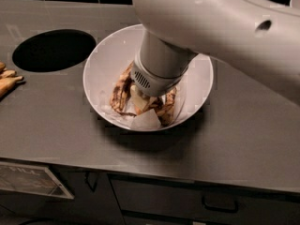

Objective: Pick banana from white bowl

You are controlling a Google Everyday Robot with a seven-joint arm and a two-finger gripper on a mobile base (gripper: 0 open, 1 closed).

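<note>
The large white bowl [102, 64] sits in the middle of the grey counter, lined with crumpled white paper. A brown-spotted banana [121, 89] lies inside it, with peel showing on both sides of my wrist. My gripper [143, 102] reaches down into the bowl onto the banana. The thick white arm and wrist cover most of the bowl's middle and hide part of the gripper.
A round dark hole [54, 49] is cut in the counter [234, 125] at the left. A yellowish-brown object [7, 81] lies at the left edge. Cabinet drawers with a handle [220, 205] run below the counter's front edge.
</note>
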